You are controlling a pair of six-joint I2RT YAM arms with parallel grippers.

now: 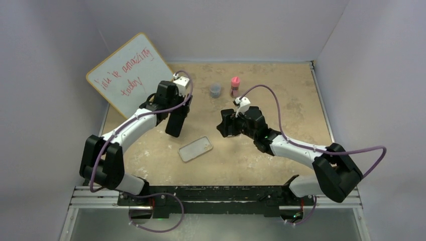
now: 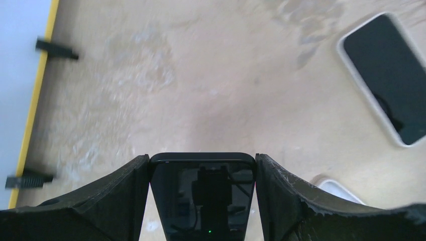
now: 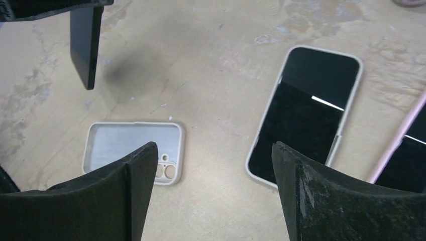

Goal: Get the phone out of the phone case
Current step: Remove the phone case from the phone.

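My left claw point(image 2: 202, 160) grips the bare phone point(image 2: 203, 201) clear of the table point(image 1: 281, 100), with the empty case point(image 3: 131, 143) lying flat below, so the separation looks done. My right claw point(image 3: 213, 148) hangs wide and empty. Next I'd set the phone down beside the case and release.

The phone point(image 1: 174, 123) is a bare black slab with a glossy face. It is out of its case, clamped by its long edges in the left gripper point(image 1: 176, 116). It hangs nearly upright, lower end down and clear of the table, left of the middle. The case point(image 1: 195, 148) lies flat and empty, open side up. It is pale grey with a paler rim and camera cut-outs at one end. It sits askew, nearer the near edge, apart from the phone.
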